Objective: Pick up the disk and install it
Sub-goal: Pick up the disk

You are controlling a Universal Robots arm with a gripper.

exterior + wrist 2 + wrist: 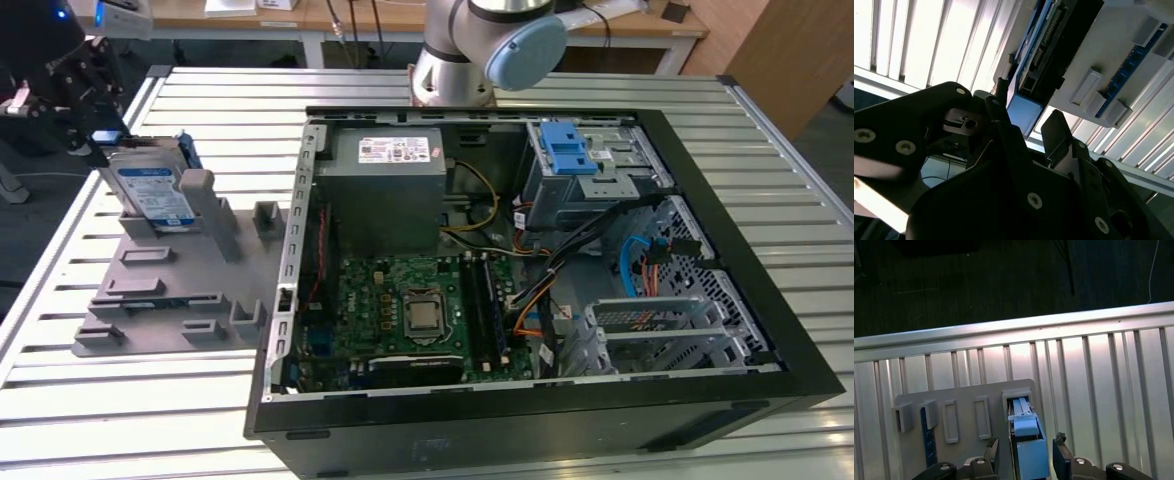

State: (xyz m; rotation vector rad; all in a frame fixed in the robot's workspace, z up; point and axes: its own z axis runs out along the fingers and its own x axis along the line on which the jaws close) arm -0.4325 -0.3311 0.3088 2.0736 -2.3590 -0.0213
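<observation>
The two black fingers [1061, 449] of the dark gripper [1027, 447] stood apart, one on either side of the flat silver disk in its blue plastic bracket [1030, 462]. A sliver of gap showed at each face, so nothing was gripped. The disk stood on edge in a slot of the grey plastic holder plate [180, 300], which lay on the slatted aluminium table [134, 400] just beside the open black computer case [534, 425]. By my reading the pick-up was the step in hand, at the point of the grasp. It called for a square squeeze on the two flat faces, then a straight pull clear of the slot. Counted: one disk, one holder plate, one case, one gripper with two fingers.
</observation>
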